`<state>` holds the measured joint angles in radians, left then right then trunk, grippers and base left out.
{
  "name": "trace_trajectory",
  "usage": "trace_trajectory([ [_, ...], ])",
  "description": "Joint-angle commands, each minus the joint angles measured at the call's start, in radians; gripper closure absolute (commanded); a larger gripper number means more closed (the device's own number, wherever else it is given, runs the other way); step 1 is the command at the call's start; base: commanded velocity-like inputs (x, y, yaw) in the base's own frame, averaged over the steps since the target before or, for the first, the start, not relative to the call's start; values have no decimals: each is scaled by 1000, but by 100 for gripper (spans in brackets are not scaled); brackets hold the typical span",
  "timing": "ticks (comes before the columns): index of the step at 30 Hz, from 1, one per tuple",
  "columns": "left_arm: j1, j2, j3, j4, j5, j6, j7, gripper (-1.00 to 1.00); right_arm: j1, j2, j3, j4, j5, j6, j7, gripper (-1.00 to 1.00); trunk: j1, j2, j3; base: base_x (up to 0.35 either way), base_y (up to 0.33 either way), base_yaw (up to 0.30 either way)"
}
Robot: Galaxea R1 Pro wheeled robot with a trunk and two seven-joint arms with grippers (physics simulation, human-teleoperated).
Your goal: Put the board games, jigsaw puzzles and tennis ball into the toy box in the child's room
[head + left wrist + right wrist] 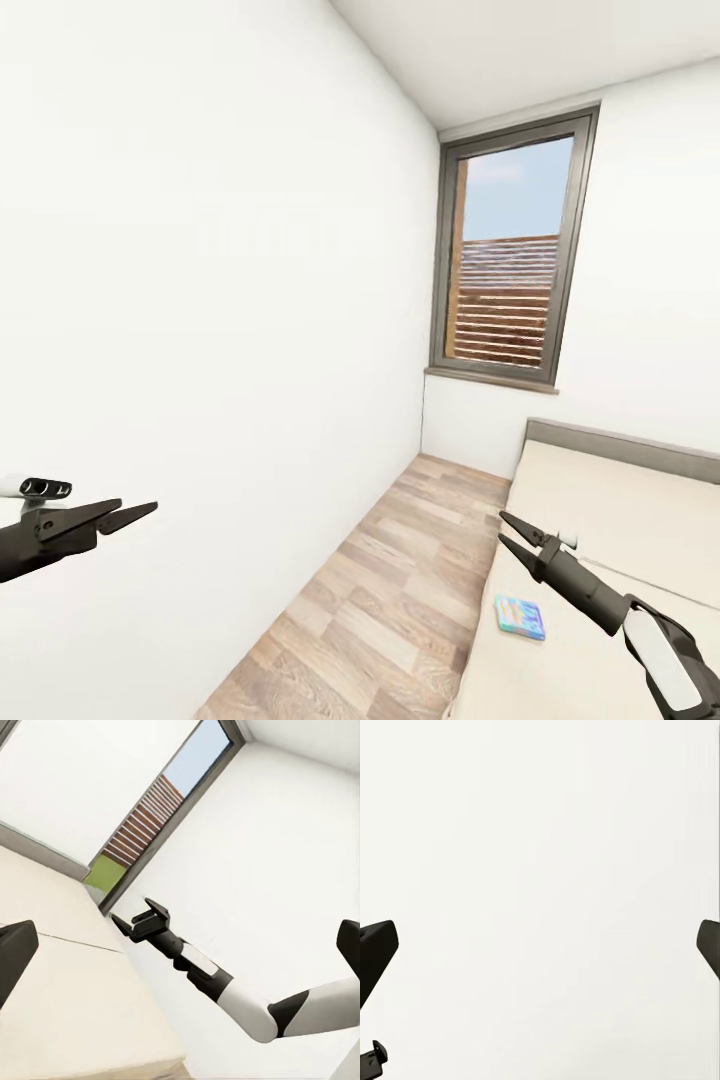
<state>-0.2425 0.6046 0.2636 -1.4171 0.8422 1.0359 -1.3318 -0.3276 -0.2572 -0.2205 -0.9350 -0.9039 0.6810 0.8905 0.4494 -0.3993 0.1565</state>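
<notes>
On the beige mattress of the bed (600, 500), near its edge beside the floor, lies a small blue board game (521, 616), flat and alone. Just above it in the head view, the right gripper (507, 531) hangs in the air, its two dark pointed fingers spread a little apart and holding nothing. Its black and white arm runs back toward the lower right corner. The bed has a grey headboard against the far white wall. Between the bed and the long white wall on the left stretches a strip of wood-plank floor (390, 590). A tall grey-framed window (512, 250) stands in the far wall, showing blue sky and horizontal wooden slats outside. At the left edge of the head view, the left gripper (128, 513) points toward the middle of the room in front of the blank wall, its fingers also apart and empty. The left wrist view looks across at the right arm, with the mattress and the window behind it. The right wrist view faces plain white wall, with dark fingertips (376, 949) at both sides.
</notes>
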Motion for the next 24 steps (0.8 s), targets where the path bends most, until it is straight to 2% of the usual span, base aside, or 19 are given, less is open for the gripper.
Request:
trace_trajectory([
  [1,0,0,0,0,3,9,0,-100,-1,0,0,1,-4,6,1,-100,1,-1,0,110,-107,-277],
  [24,0,0,0,0,3,9,0,-100,-1,-2,-1,17,-5,6,1,-100,1,-1,0,107,-105,-278],
])
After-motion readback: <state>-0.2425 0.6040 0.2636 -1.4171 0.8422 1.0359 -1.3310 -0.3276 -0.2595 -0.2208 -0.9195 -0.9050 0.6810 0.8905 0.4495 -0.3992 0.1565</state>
